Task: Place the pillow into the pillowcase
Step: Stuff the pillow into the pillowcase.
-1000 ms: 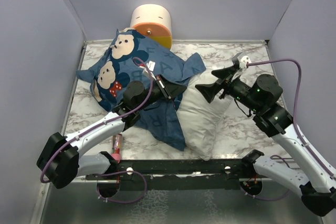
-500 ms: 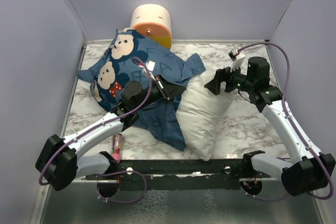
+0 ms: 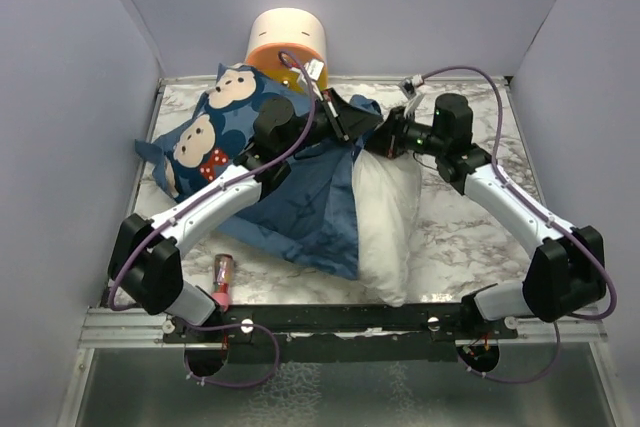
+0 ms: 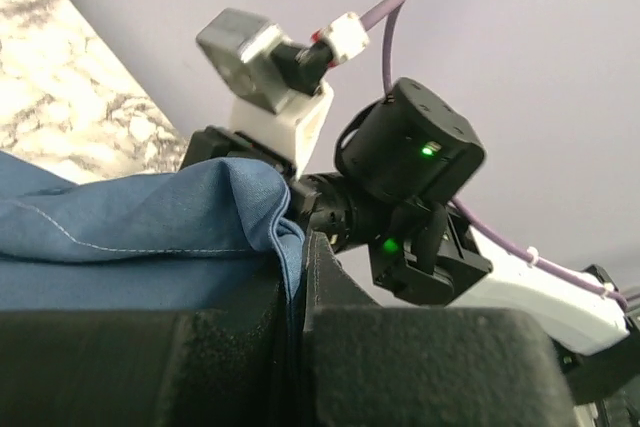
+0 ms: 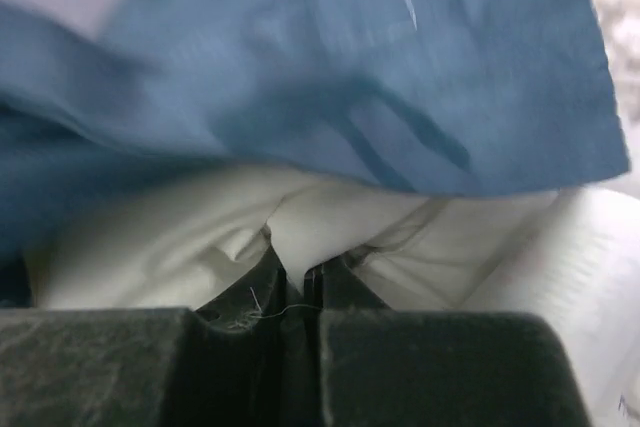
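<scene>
I'd call this an early stage of the job. My left hand (image 4: 300, 282) is pinched together on the hem of the pillowcase (image 3: 300, 197) and holds that blue edge lifted at the far side of the surface (image 3: 470, 237), just in front of the cream-and-orange cylinder (image 3: 289, 39). My right hand (image 5: 302, 282) is clamped on a fold of white fabric at the far end of the pillow (image 3: 388, 217), right beside the left one, and in the right wrist view the blue cloth drapes directly over that pinched fold. So the far end of the pillow sits at the mouth of the case, or just under its lip; I can't tell whether it is really inside or merely covered. The rest of the pillow is plainly outside: from overhead it runs along the right edge of the case towards the near side, bare and white, with the blue cloth overlapping only its left side. The case's closed end, with the mouse faces, lies bunched to the left. What's left, as I judge it, is nearly everything: feeding the pillow's length in and drawing the case over it.
</scene>
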Available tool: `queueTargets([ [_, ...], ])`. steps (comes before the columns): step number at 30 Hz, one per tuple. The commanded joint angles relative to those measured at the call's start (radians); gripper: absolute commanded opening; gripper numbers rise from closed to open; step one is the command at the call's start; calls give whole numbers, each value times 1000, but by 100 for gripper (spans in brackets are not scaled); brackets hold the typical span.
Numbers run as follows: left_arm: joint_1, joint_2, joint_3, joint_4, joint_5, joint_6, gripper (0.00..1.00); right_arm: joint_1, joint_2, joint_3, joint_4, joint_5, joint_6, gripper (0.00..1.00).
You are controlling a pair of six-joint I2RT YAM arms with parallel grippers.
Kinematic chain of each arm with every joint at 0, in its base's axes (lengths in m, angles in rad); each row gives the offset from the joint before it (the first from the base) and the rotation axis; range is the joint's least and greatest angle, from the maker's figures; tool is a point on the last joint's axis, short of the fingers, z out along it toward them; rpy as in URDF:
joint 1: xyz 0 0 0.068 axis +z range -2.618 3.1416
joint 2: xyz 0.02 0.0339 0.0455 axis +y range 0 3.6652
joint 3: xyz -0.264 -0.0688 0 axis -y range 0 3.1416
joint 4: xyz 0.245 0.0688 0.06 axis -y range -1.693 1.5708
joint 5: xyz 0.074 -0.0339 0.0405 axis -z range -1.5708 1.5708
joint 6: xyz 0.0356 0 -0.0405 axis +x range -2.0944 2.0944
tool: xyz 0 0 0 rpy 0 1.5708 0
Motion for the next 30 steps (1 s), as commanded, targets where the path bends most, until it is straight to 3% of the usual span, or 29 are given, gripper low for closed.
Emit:
queueTargets([
  [1,-39,16,235,159,160,-22,0,37,67,209,431,70,277,1],
  [4,-40,-12,265,109,144,22,0,39,95,288,485,100,295,1],
  [7,-36,-95,134,38,77,73,0,39,71,224,501,66,231,1],
  [8,-35,-131,64,23,46,79,5,39,51,168,508,44,198,1],
  [12,-33,-282,-167,-120,-66,62,42,39,-56,-117,455,-65,61,1],
  [14,-33,-368,-212,-253,-115,51,59,39,-126,-246,396,-89,-1,1],
  [16,-33,-455,-207,-447,-178,59,69,39,-199,-352,356,-91,-33,2],
  [18,-30,-526,-152,-621,-248,96,75,39,-266,-423,321,-91,-51,2],
  [21,-28,-535,16,-863,-362,164,76,39,-323,-461,269,-100,-78,2],
  [26,-27,-271,470,-1263,-486,289,74,39,-324,-463,279,-140,-71,2],
  [30,-37,-30,783,-1462,-567,420,74,39,-315,-452,297,-141,-60,2],
])
